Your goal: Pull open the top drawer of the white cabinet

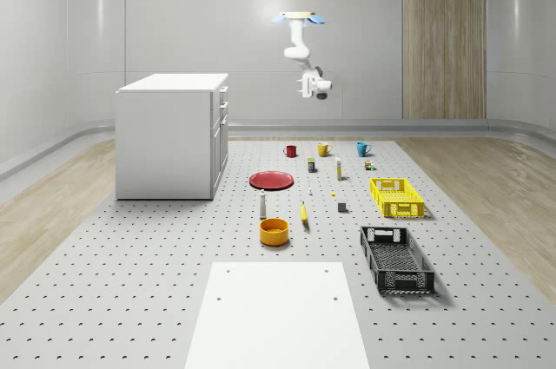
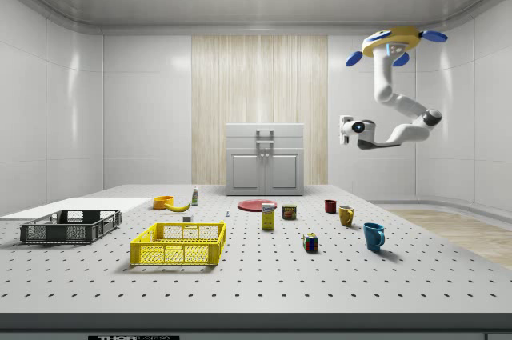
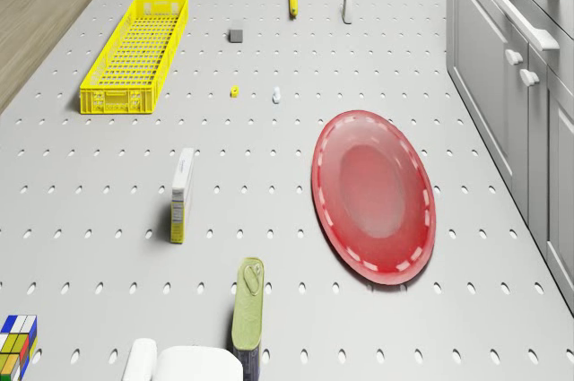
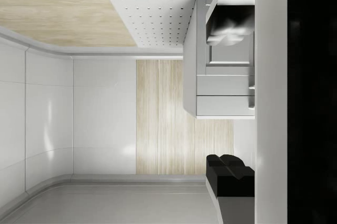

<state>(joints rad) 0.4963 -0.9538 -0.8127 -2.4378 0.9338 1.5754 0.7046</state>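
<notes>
White sheet (image 1: 276,315) lying nearest the whole-scene camera on the perforated table (image 1: 130,282).

White cabinet (image 1: 172,135) standing toward the whole-scene view's left, drawer fronts facing that view's right; top drawer (image 1: 223,94) looking flush with the fronts below it, so closed. In the side view the cabinet (image 2: 265,159) is sitting at the far end of the table, handles (image 2: 265,136) facing the camera.

Drone (image 1: 301,17) hovering high, well to the whole-scene view's right of the cabinet and above the mugs' end of the table; in the side view the drone (image 2: 396,42) is floating at upper right. Arm (image 2: 392,112) hanging down and bending toward the cabinet side. End effector (image 1: 306,86) hanging in mid-air at about cabinet-top height, well apart from the drawer, touching nothing; end effector (image 2: 346,130) pointing toward the side view's far wall. Cannot tell whether its fingers are open or closed.

Black crate (image 1: 396,259) and yellow crate (image 1: 397,197) sitting on the whole-scene view's right. Red plate (image 1: 272,180) lying near the cabinet front, also in the drone view (image 3: 373,197). Orange bowl (image 1: 274,231) beside a banana (image 1: 304,214). Red mug (image 1: 290,151), yellow mug (image 1: 323,149), blue mug (image 1: 362,148) lining up at the far side.
</notes>
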